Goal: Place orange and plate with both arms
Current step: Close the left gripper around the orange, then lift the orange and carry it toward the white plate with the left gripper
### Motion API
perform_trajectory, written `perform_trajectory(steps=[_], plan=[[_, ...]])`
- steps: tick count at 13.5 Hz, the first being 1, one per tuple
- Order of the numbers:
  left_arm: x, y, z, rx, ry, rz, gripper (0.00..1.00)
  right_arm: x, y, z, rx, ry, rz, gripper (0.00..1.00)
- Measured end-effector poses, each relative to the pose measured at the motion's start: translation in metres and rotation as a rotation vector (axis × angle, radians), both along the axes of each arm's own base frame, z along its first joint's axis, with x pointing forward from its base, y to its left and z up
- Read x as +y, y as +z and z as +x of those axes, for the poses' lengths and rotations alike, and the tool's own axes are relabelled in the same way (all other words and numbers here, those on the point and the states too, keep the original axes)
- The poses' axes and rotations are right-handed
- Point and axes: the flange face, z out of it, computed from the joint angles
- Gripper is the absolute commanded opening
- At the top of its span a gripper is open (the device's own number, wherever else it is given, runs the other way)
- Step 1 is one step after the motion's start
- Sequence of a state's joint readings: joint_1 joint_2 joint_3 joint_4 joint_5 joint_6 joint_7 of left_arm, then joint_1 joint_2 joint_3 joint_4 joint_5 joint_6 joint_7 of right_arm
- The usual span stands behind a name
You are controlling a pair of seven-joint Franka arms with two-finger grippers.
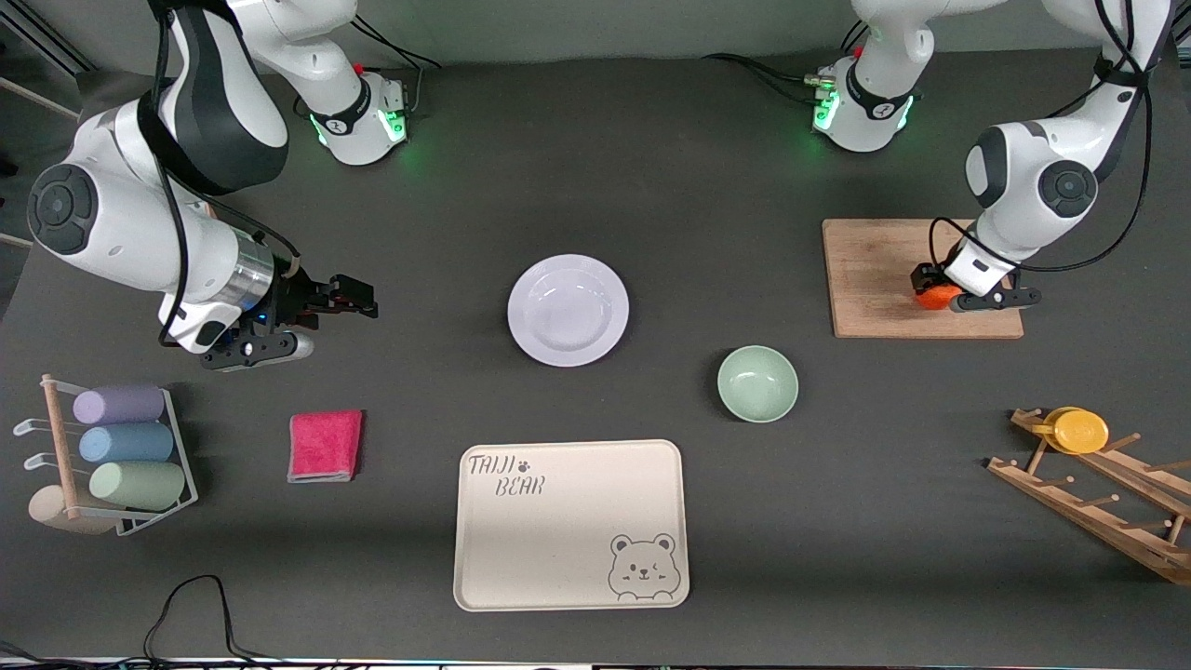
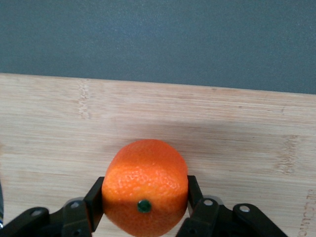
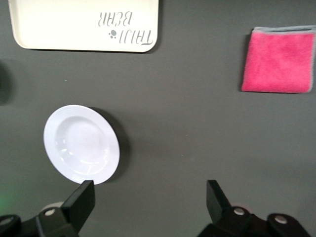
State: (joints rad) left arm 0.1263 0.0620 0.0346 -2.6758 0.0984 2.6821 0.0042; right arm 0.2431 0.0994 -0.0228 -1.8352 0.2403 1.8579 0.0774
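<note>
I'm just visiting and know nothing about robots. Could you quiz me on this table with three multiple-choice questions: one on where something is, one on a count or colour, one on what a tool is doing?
1. Where does the orange sit?
A. on the wooden cutting board
B. in the pale-green bowl
C. on the cream tray

2. How many rolled cylinders lie in the wire rack?
A. one
B. four
C. five

3. What is the left tool doing?
A. hanging open over the plate
B. gripping the pink cloth
C. closed on the orange

Answers:
1 A: both the front and left wrist views show the fruit on bare wood.
2 B: purple, blue, green and beige rolls are stacked there.
3 C: its fingers press both sides of the fruit; the right tool hangs open over bare table, toward the right arm's end.
</note>
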Motion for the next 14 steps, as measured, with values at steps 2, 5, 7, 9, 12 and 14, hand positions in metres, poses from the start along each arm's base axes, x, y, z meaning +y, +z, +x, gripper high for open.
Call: perform_trajectory(steps=[2,5,7,9,12,14], plan=[[0.000,0.001,0.000,0.002,0.000,0.000,0.00,0.004,-0.005,-0.002,0.021,-0.013,0.035,1.00],[0.003,0.033,0.003,0.051,0.008,0.004,0.00,0.024,-0.024,-0.010,0.070,-0.032,0.117,1.00],[0.006,0.093,0.009,0.078,0.016,0.012,0.00,0.043,-0.031,-0.016,0.069,-0.008,0.121,1.00],[0.004,0.169,0.015,0.102,0.015,0.023,0.00,0.049,-0.031,-0.016,0.053,-0.003,0.123,1.00],[-0.015,0.298,0.034,0.124,-0.011,0.039,0.00,0.050,-0.036,-0.008,0.007,0.006,0.166,1.00],[-0.032,0.358,0.045,0.128,-0.035,0.049,0.00,0.053,-0.043,-0.006,0.013,0.021,0.218,1.00]])
